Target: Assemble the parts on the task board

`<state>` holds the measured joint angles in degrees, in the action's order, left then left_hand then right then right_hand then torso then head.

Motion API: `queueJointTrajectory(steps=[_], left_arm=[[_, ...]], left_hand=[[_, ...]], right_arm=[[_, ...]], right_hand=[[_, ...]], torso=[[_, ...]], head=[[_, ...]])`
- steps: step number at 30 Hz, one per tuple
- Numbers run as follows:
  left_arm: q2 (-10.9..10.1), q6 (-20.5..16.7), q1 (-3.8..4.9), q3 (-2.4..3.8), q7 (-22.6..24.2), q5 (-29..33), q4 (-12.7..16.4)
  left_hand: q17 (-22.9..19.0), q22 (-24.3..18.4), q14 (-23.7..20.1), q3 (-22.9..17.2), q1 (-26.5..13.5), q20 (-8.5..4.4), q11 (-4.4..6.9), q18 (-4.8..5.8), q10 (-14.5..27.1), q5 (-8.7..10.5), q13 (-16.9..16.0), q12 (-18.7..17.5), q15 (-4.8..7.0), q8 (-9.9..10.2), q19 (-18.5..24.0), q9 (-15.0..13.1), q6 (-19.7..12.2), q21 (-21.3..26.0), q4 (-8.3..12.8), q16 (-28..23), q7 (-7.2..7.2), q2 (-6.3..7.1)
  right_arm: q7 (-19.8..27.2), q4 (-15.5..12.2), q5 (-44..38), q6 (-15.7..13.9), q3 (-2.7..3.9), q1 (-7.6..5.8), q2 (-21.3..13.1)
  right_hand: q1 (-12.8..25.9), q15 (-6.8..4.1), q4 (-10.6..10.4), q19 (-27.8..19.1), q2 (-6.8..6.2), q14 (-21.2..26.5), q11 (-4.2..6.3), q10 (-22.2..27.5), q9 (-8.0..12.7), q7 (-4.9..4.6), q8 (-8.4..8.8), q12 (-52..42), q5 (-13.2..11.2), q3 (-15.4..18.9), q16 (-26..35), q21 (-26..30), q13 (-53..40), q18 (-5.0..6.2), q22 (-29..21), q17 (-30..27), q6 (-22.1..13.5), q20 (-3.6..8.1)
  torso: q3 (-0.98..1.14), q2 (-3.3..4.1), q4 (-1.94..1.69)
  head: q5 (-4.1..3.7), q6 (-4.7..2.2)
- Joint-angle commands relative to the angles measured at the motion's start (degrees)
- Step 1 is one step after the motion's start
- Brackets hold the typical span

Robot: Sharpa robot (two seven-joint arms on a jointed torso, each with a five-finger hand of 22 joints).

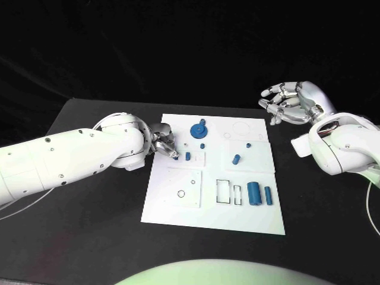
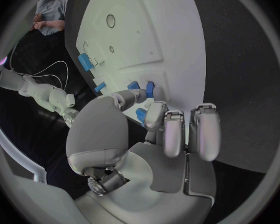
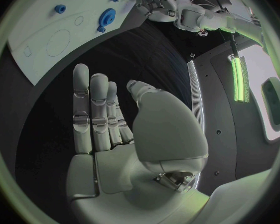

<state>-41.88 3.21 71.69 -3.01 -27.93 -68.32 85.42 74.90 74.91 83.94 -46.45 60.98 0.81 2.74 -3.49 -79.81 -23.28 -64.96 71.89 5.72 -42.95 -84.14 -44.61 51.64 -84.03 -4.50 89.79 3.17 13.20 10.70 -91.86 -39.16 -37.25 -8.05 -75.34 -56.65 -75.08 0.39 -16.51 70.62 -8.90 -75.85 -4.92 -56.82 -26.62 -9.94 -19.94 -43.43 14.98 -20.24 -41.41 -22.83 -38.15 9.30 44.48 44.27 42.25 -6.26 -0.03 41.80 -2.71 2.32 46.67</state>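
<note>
On the matte black worktop [image 1: 87, 237] I saw the flat white task board [image 1: 211, 208]; my left robot hand [image 1: 164, 142] pinched a small blue peg [image 2: 149, 89] at its edge, while my right robot hand [image 1: 291, 102] hovered open, fingers apart.

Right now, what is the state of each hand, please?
Left hand: at the board, fingertips by a small blue part; a grip cannot be told.
Right hand: open, holding nothing, off the board.

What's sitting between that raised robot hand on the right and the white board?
Nothing: in the head view, only bare black table separates the right robot hand from the task board. That hand holds nothing.
</note>
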Motion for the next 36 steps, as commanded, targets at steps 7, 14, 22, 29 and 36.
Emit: queueJointTrajectory(steps=[7, 14, 22, 29, 36], left_arm=[[0.8, 2.4, -0.24, -0.19, -0.2, 1.4, -0.3], [1.0, 2.6, -0.23, -0.19, -0.3, 1.4, -0.6], [1.1, 2.7, -0.21, -0.19, -0.4, 1.4, -0.8], [1.1, 2.8, -0.20, -0.19, -0.5, 0.9, -1.1], [1.1, 2.8, -0.19, -0.19, -0.6, 0.3, -1.2]], left_hand=[[15.1, 4.5, 6.1, 2.3, -0.4, -0.57, 0.42, 1.03, -0.4, 0.48, -0.5, 0.1, 0.44, 0.0, -0.7, -0.2, 2.6, -0.4, -1.6, 0.2, -2.45, -0.81], [15.1, 4.6, 6.1, 4.7, -1.2, -0.71, 0.58, 1.05, -0.5, 0.65, -0.8, 0.3, 0.59, 0.2, -0.8, -0.4, 3.0, -0.4, -3.0, 0.2, -2.64, -0.70], [15.1, 4.6, 6.1, 6.3, -1.6, -0.78, 0.65, 1.06, -0.5, 0.72, -1.0, 0.4, 0.65, 0.3, -0.8, -0.5, 3.2, -0.4, -3.9, 0.2, -2.74, -0.58], [15.1, 4.7, 6.1, 6.4, -1.6, -0.79, 0.67, 1.06, -0.6, 0.73, -1.1, 0.4, 0.66, 0.3, -0.8, -0.6, 3.3, -0.4, -3.9, 0.2, -2.77, -0.52], [15.1, 4.7, 6.1, 5.7, 1.1, -0.97, 0.93, 1.06, -0.5, -0.07, -1.1, 0.3, 0.88, 0.8, -0.9, -0.8, 2.9, -0.4, -2.6, 0.2, -3.01, -0.46]], right_arm=[[0.7, 0.0, 0.1, 0.2, 0.01, 0.00, 0.1], [0.8, 0.0, 0.1, 0.2, 0.01, 0.00, 0.1], [0.8, 0.0, 0.2, 0.2, 0.01, 0.00, 0.1], [0.8, 0.0, 0.2, 0.2, 0.01, 0.00, 0.1], [0.8, 0.0, 0.2, 0.2, 0.01, 0.00, 0.1]], right_hand=[[0.8, -0.02, -0.1, 0.5, -0.11, -0.5, -0.06, -0.1, 0.1, -0.02, -0.39, -0.2, -0.4, -0.1, 0.4, 0.3, 0.1, 1.13, -0.1, 0.1, -0.3, 0.10], [1.1, -0.01, -0.1, 0.6, -0.06, -0.5, -0.06, -0.1, 0.1, -0.01, -0.42, -0.2, -0.6, 0.0, 0.5, 0.4, 0.2, 1.12, -0.2, 0.2, -0.3, 0.09], [1.3, -0.01, -0.1, 0.6, -0.05, -0.6, -0.06, -0.1, 0.1, -0.01, -0.43, -0.3, -0.6, 0.1, 0.6, 0.5, 0.2, 1.12, -0.3, 0.2, -0.3, 0.09], [1.3, -0.01, -0.1, 0.6, -0.05, -0.6, -0.06, -0.1, 0.1, -0.01, -0.43, -0.3, -0.6, 0.1, 0.6, 0.5, 0.2, 1.12, -0.3, 0.2, -0.3, 0.09], [1.3, -0.01, -0.1, 0.6, -0.05, -0.6, -0.06, -0.1, 0.1, -0.01, -0.43, -0.3, -0.6, 0.1, 0.6, 0.5, 0.2, 1.12, -0.3, 0.2, -0.3, 0.09]], torso=[[-0.01, 0.04, 0.05], [-0.01, 0.03, 0.06], [-0.03, 0.03, 0.05], [-0.03, 0.03, 0.04], [-0.02, 0.05, 0.06]], head=[[0.03, 0.17], [-0.02, 0.21], [-0.09, 0.27], [-0.12, 0.30], [-0.08, 0.27]])
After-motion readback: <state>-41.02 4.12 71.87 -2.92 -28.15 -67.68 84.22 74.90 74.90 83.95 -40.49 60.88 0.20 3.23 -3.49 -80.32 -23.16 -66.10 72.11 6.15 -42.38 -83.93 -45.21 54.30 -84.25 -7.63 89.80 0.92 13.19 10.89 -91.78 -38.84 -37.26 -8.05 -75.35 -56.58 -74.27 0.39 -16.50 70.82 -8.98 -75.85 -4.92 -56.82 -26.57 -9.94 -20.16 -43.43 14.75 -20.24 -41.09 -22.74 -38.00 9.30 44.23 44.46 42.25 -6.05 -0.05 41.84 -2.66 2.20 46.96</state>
